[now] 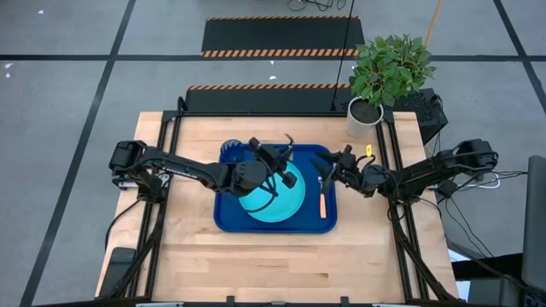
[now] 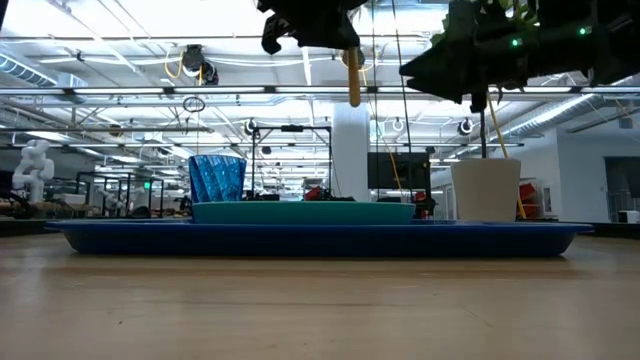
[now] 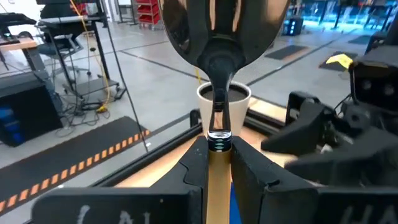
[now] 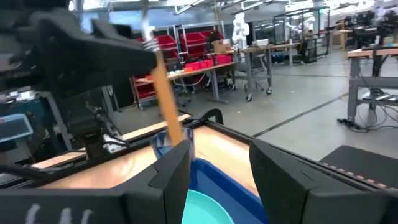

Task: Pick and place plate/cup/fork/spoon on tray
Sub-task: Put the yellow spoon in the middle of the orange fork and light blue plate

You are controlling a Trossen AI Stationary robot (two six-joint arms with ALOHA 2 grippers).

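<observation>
pale wooden table (image 1: 196,256) sits on a grey floor marked with black lines, a striped black-and-orange mat beyond it, and a leafy plant in a white pot (image 1: 365,115) at its far right corner; on the table lies the tray (image 1: 226,223), a dark blue rectangle with rounded corners and a raised rim; the plate (image 1: 290,205), round and light cyan, rests inside it near the middle, partly covered from above by the left arm; the cup (image 1: 230,151), a small ribbed tumbler of dark translucent blue, stands upright in the tray's far left corner, just beside the plate; the fork (image 1: 322,194), orange handle with silver metal at its far end, lies on the tray's right side between the plate and the rim; the left gripper (image 1: 288,152) is raised above the tray, its fingers (image 3: 196,163) clenched on the spoon (image 3: 217,50), whose orange handle runs between them and whose shiny silver bowl stands beyond the tips; in the low view the handle hangs well clear of the plate; the right gripper (image 1: 328,167) hovers over the tray's right part above the fork, fingers spread and holding nothing.
</observation>
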